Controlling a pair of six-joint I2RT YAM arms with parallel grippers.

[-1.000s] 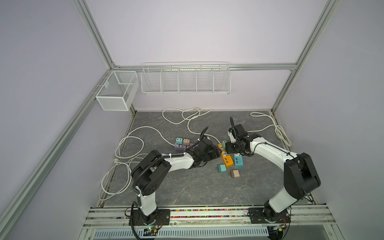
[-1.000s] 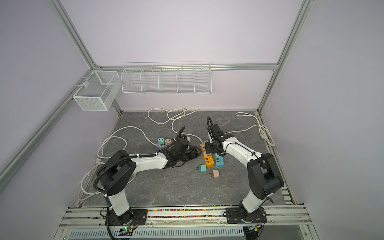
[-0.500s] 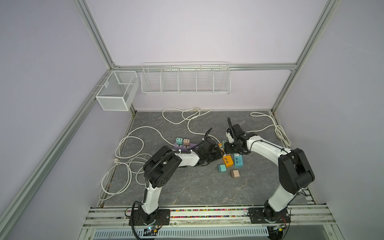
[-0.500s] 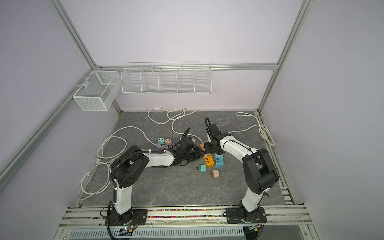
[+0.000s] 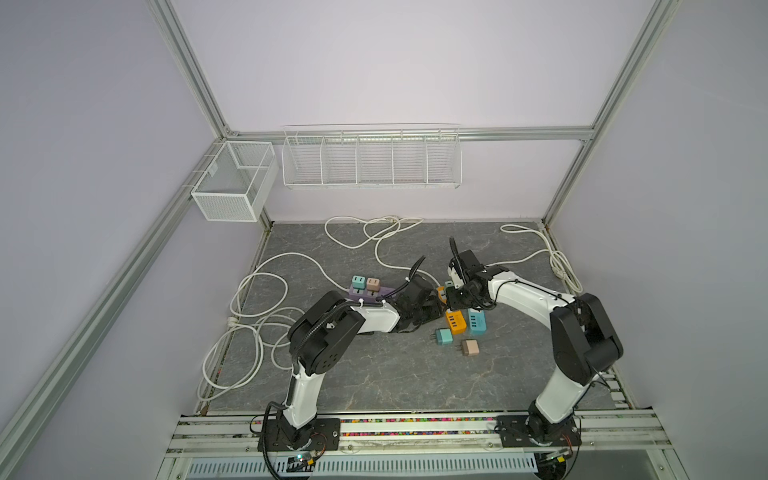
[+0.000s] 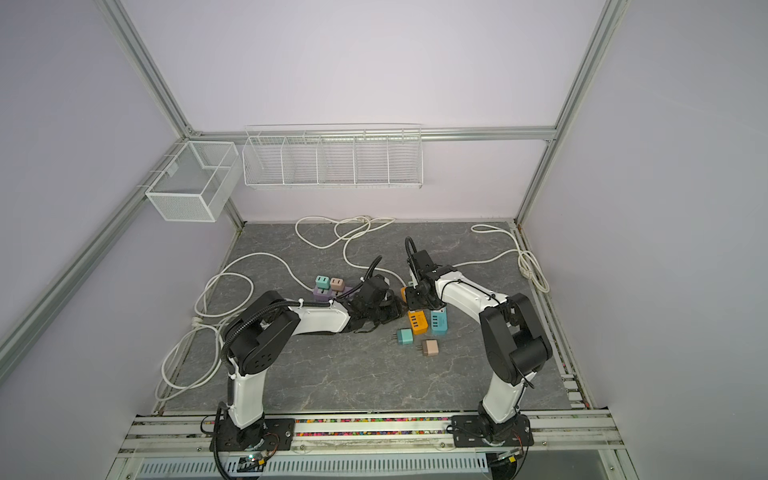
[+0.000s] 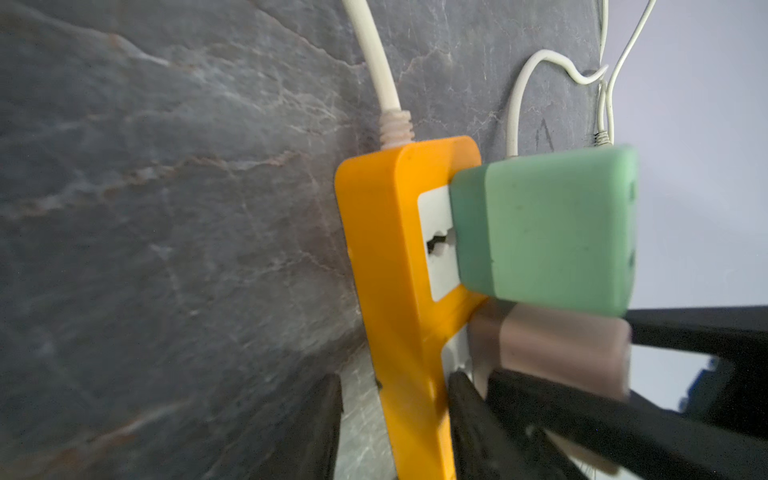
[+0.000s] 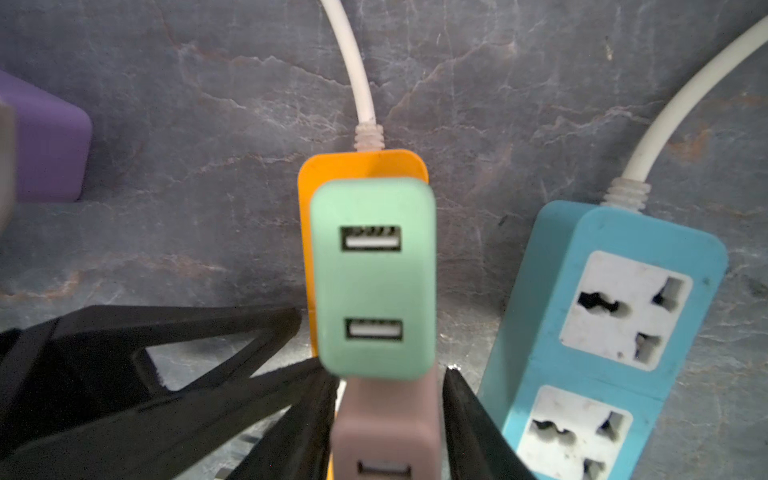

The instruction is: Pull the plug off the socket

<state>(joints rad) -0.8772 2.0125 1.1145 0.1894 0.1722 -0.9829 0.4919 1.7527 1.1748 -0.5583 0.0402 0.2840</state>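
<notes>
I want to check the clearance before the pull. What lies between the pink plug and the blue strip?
A finger of the right gripper, close beside the pink plug; the blue strip lies beyond it. The right wrist view shows this.

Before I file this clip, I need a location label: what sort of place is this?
Most likely a robot test booth in a lab, not a home: a metal frame with plain walls encloses it, two robot arms are bolted to a front rail, and power strips lie on the mat.
</notes>
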